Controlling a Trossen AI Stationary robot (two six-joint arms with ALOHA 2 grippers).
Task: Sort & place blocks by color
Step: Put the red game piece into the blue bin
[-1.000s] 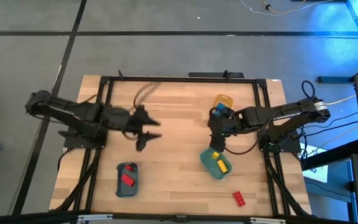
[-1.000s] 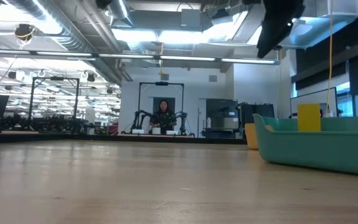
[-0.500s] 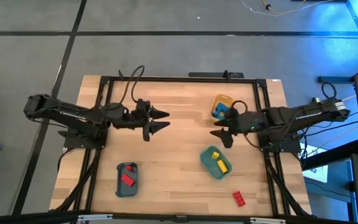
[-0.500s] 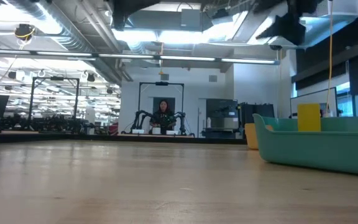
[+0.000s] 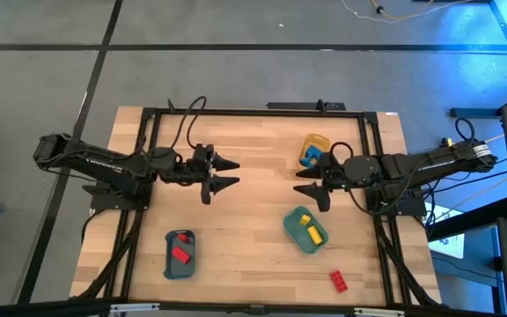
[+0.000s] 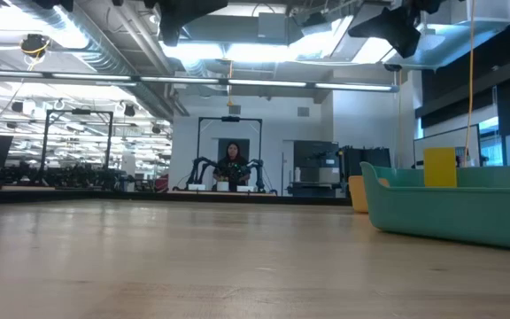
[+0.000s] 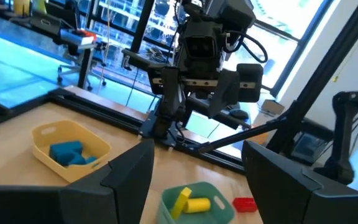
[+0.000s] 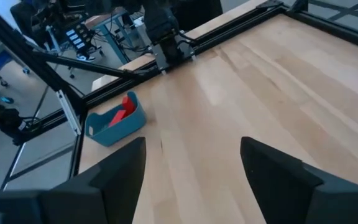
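Both arms are hovering above mid-table, facing each other, nothing held. The left gripper (image 5: 228,173) is sitting partly open and empty over the left-centre boards; the right gripper (image 5: 309,184) is also partly open and empty, right of centre.

One loose block is remaining: the red block (image 5: 338,281) is lying on bare wood near the front edge, right side, just past the teal tray (image 5: 294,234). From the right gripper it is lying forward and slightly outward, beyond the teal tray; from the left gripper it is well across the table. So the right arm is looking nearer. Its long axis is running diagonally to the table edge, so the fingers would probably need turning to close across the short side.

Its likely home, the slate tray (image 5: 180,266) with a red piece (image 5: 180,254) inside, is sitting front-left, on the left arm's side and well apart from the loose block.

Already sorted: yellow blocks (image 5: 308,227) in the teal tray, blue blocks (image 5: 310,157) in the yellow tray (image 5: 315,139), which is lying just behind the right gripper.
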